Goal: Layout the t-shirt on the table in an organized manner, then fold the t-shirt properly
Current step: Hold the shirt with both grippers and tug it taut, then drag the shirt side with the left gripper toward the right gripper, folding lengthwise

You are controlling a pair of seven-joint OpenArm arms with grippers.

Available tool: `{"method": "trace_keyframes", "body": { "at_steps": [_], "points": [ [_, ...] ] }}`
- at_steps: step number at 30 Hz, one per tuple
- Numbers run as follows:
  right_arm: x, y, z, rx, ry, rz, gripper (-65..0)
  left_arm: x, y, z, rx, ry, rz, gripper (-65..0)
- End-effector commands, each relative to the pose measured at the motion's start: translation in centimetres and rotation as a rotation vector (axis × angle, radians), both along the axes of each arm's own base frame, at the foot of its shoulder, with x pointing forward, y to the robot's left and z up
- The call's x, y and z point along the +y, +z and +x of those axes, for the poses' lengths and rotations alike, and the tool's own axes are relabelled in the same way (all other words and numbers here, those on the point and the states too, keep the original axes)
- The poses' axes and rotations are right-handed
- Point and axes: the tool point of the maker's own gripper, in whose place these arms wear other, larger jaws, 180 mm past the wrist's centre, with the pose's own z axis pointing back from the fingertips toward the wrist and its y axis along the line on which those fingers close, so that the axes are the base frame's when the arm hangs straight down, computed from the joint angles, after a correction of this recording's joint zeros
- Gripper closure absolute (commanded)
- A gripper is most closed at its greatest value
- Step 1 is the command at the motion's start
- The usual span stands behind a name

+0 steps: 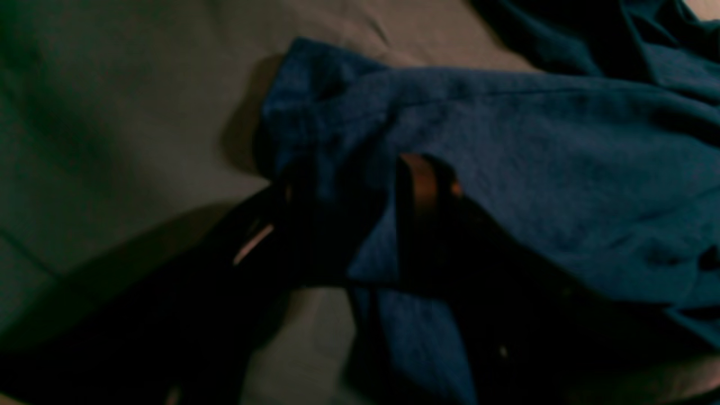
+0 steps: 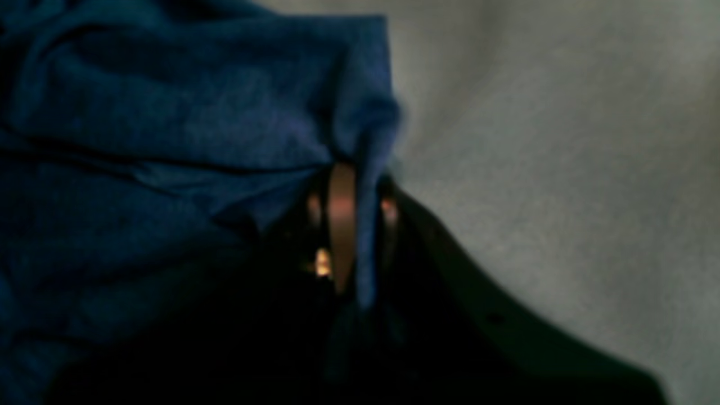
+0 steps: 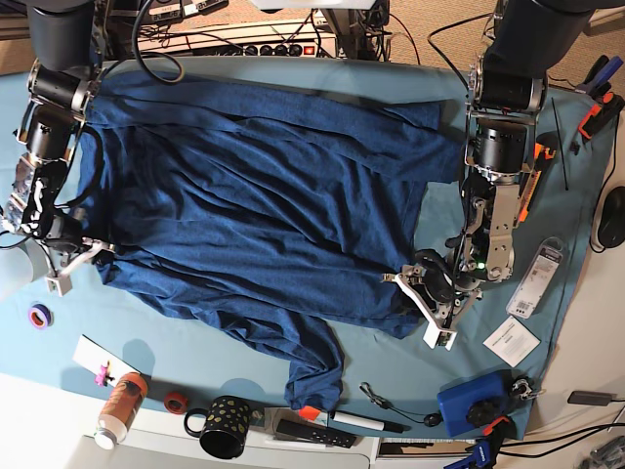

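The shirt point(image 3: 264, 186) is lying spread over most of the table point(image 3: 391, 376), running from about 9 o'clock to 3 o'clock, still rumpled with long creases, and one sleeve is trailing down toward 6 o'clock.

The right gripper point(image 2: 360, 225) is pinching a thin fold of the shirt's edge between fingers pressed close together; in the base view it is sitting at 9 o'clock. The left gripper point(image 1: 349, 225) is at about 4 o'clock, its fingers standing partly apart with the cloth lying beneath them; it looks not yet gripped, though the dark wrist view is making that hard to confirm.

The fabric is looking soft, light and limp, so it is likely sagging and dragging rather than holding shape. Hems, corners and shoulder seams are the sensible places to hold, since a single layer there is pulling flat. Pinching mid-panel is risking bunching, and the cloth may slide over the smooth cover.
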Motion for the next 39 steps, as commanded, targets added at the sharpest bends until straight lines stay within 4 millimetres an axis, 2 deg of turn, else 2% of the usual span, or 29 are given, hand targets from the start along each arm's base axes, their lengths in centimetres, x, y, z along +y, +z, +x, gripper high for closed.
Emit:
{"method": "trace_keyframes", "body": {
  "at_steps": [1,3,7,11,14,18,20,22,28,35,39],
  "points": [
    [-0.4,0.0,-0.5,0.043,0.015,-0.024,0.0,0.0,2.5,1.6,-0.061,0.004,-0.025,-24.1],
    [-0.5,0.0,-0.4,0.042,0.014,-0.025,0.0,0.4,2.8,2.0,-0.064,0.036,-0.031,-24.2],
    [-0.6,-0.1,-0.6,0.049,0.016,-0.035,0.0,2.9,4.3,3.7,-0.095,0.147,-0.017,-29.9],
    [-0.7,-0.2,-0.7,0.058,0.019,-0.046,0.0,5.0,5.4,4.7,-0.096,0.191,-0.008,-31.0],
    [-0.7,-0.2,-0.7,0.058,0.019,-0.046,0.0,5.8,3.7,4.3,-0.014,0.189,-0.022,-32.5],
    [-0.7,-0.2,-0.7,0.058,0.019,-0.046,0.0,6.7,-0.3,3.0,0.096,0.215,-0.076,-32.5],
    [-0.7,-0.2,-0.7,0.056,0.019,-0.045,0.0,6.2,-1.4,2.4,0.127,0.198,-0.110,-32.5],
    [-0.7,-0.2,-0.6,0.056,0.018,-0.045,0.0,5.3,-1.7,2.0,0.140,0.176,-0.154,-32.5],
    [-0.7,-0.1,-0.6,0.055,0.018,-0.043,0.0,2.9,-0.8,2.1,0.147,0.116,-0.225,-32.4],
    [-0.7,-0.2,-0.6,0.055,0.018,-0.043,0.0,-0.9,-0.1,2.2,0.142,0.053,-0.267,-32.4],
    [-0.7,-0.2,-0.6,0.055,0.018,-0.043,0.0,-1.6,0.6,2.7,0.127,0.046,-0.278,-32.3]
  ]
}}
